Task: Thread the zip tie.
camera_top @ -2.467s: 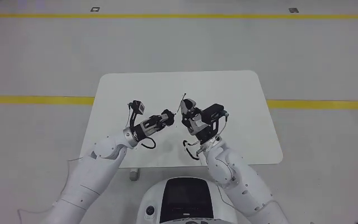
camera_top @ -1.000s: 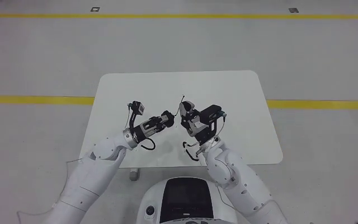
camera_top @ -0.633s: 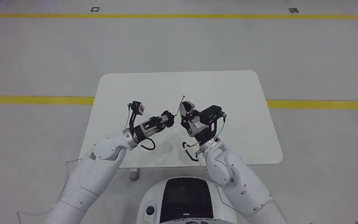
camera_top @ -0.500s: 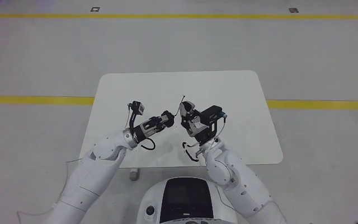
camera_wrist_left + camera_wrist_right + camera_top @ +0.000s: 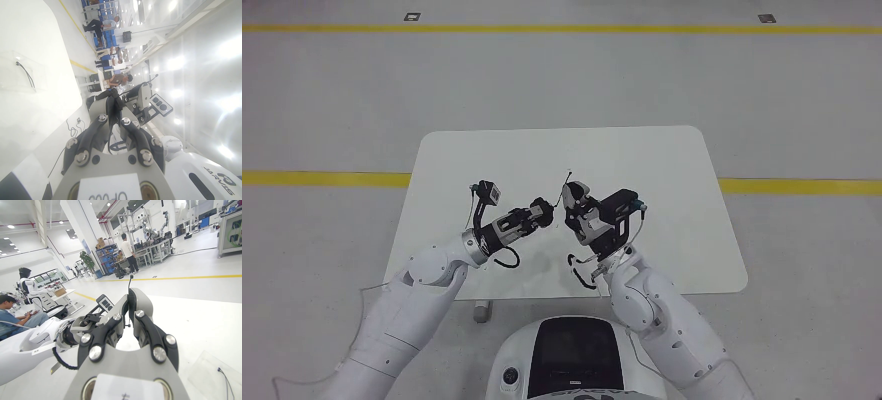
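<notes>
desk (image 5: 662, 160): white top, smooth, faint sheen.
zip tie (image 5: 129, 285): thin black plastic, matt.
right gripper (image 5: 129, 294): jaws in grey matt shell; pads (image 5: 132, 298) black, ribbed, rubber-like; pivot pins bright bare metal.
clear sleeve (image 5: 208, 362), lying on the desk: transparent plastic film, glossy.

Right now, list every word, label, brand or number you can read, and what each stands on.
White body shell, left wrist view: dark brand lettering with a logo, legible but not quoted here.
White paper label at the left tool's base: upside-down characters, cut off by the edge.
Second white paper label, at the right tool's base: one mark, too small to read.
</notes>
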Available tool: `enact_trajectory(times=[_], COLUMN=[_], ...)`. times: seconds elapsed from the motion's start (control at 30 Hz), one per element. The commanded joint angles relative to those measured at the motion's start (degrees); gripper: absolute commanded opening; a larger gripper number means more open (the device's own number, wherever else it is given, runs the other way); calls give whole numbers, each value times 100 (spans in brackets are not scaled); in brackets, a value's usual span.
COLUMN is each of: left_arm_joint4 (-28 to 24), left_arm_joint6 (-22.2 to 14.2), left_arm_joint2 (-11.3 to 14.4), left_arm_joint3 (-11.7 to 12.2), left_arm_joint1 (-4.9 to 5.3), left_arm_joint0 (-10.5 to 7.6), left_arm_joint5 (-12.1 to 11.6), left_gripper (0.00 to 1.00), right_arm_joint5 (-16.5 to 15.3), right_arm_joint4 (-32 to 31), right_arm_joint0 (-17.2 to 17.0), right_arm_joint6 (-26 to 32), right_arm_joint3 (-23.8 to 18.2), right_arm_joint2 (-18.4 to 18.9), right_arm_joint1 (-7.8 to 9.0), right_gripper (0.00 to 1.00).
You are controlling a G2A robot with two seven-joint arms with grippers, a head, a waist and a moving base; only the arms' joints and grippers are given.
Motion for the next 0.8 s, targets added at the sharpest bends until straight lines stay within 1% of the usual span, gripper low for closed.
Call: enact_trajectory(times=[0.0,0.77], left_arm_joint4=[0,0], left_arm_joint6=[0,0], left_arm_joint2=[0,0], left_arm_joint3=[0,0], left_arm_joint1=[0,0], left_arm_joint0=[0,0], left_arm_joint5=[0,0], left_gripper=[0,0], right_arm_joint5=[2,-27], right_arm_joint4=[5,16], right_arm_joint0=[2,-62], right_arm_joint6=[-6,106], right_arm_joint3=[6,11], right_arm_joint2=[0,43], right_arm_joint1=[-2,-2], right_gripper=[0,0])
